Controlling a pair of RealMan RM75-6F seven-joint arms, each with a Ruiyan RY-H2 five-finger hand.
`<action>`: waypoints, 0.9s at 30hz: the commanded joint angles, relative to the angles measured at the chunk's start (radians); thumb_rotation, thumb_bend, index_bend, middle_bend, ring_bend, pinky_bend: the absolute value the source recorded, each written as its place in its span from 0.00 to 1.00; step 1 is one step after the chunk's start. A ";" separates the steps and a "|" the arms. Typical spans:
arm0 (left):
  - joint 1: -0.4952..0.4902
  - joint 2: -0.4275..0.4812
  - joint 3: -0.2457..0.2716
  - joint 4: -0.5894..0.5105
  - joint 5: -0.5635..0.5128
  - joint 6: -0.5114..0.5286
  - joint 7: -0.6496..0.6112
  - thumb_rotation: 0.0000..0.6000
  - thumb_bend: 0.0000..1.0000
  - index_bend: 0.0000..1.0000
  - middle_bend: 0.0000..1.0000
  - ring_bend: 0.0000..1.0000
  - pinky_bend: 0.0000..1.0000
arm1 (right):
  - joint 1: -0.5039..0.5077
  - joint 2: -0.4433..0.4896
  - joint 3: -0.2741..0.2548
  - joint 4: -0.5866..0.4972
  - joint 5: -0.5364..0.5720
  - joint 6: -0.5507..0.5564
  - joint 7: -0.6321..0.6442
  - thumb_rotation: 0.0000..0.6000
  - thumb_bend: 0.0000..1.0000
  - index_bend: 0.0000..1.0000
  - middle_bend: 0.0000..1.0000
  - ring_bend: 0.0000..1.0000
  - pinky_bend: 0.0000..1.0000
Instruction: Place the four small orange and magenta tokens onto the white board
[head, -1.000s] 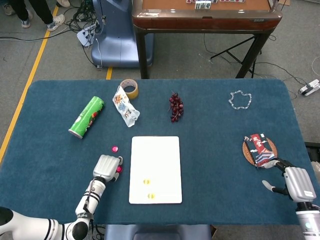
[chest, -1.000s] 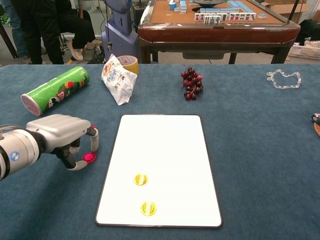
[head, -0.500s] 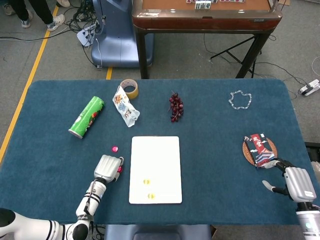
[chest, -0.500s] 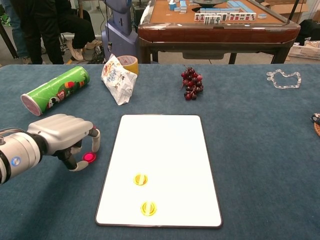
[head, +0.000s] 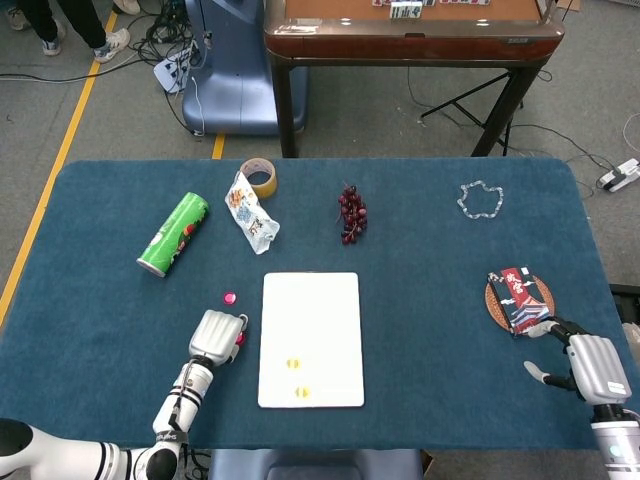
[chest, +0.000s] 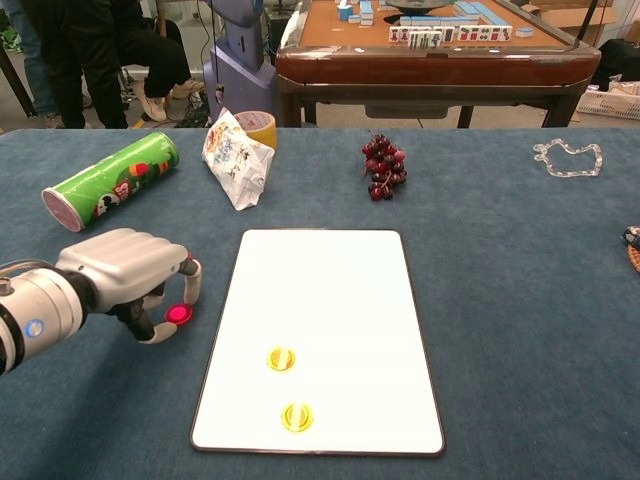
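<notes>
Two orange tokens (chest: 282, 359) already lie on the white board (chest: 318, 300). The left hand (chest: 125, 275) curls round a magenta token (chest: 178, 314) just left of the board, apparently pinching it, though contact is unclear; another magenta token (head: 230, 297) sits further back on the cloth, while the right hand (head: 585, 365) rests half-open and empty, well apart

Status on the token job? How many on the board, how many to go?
Two of four done: both orange tokens lie on the white board. In hand: the left hand pinches a magenta token just left of the board. Left: land that one, then fetch the other magenta token lying on the cloth. The right hand is idle.
</notes>
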 joint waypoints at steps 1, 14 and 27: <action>0.003 -0.001 -0.001 0.003 0.004 0.000 0.000 1.00 0.36 0.52 1.00 1.00 1.00 | 0.000 0.000 0.000 0.000 0.001 0.000 0.000 1.00 0.13 0.43 0.37 0.36 0.52; 0.018 -0.004 -0.008 0.014 0.020 -0.002 -0.001 1.00 0.36 0.58 1.00 1.00 1.00 | 0.000 -0.004 0.000 0.005 0.003 -0.003 0.004 1.00 0.13 0.43 0.37 0.36 0.52; -0.026 0.045 -0.101 -0.081 0.025 0.010 0.027 1.00 0.36 0.58 1.00 1.00 1.00 | 0.000 -0.007 0.001 0.011 0.002 0.000 0.010 1.00 0.13 0.43 0.37 0.36 0.52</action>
